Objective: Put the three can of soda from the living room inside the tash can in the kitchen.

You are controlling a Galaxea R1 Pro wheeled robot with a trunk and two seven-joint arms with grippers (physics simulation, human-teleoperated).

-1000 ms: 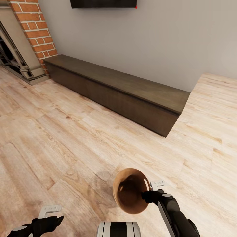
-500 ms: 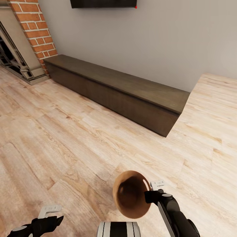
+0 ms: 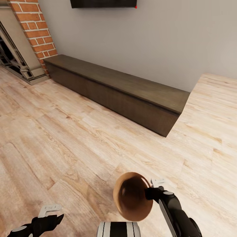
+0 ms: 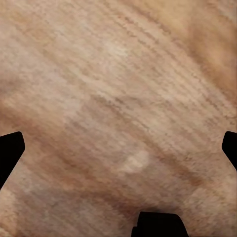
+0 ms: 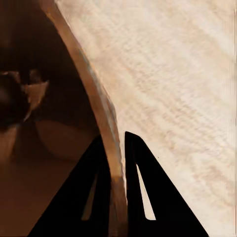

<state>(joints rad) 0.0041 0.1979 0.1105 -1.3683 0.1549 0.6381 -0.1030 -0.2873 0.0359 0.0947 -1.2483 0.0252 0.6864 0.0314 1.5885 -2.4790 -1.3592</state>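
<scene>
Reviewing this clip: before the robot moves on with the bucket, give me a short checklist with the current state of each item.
1. Right gripper holds the trash can: ok. In the right wrist view its jaws pinch the thin wall, one inside and one outside.
2. Bucket upright for carrying cans: not ok. It is tilted, its mouth turned toward the head camera.
3. Cans inside the bucket: cannot tell. The interior is dark, with unclear shapes.
4. Left gripper free: ok. Its jaws are apart with only plank floor between them.
5. Path ahead: not ok. The long dark bench and the wall stand in front.
</scene>
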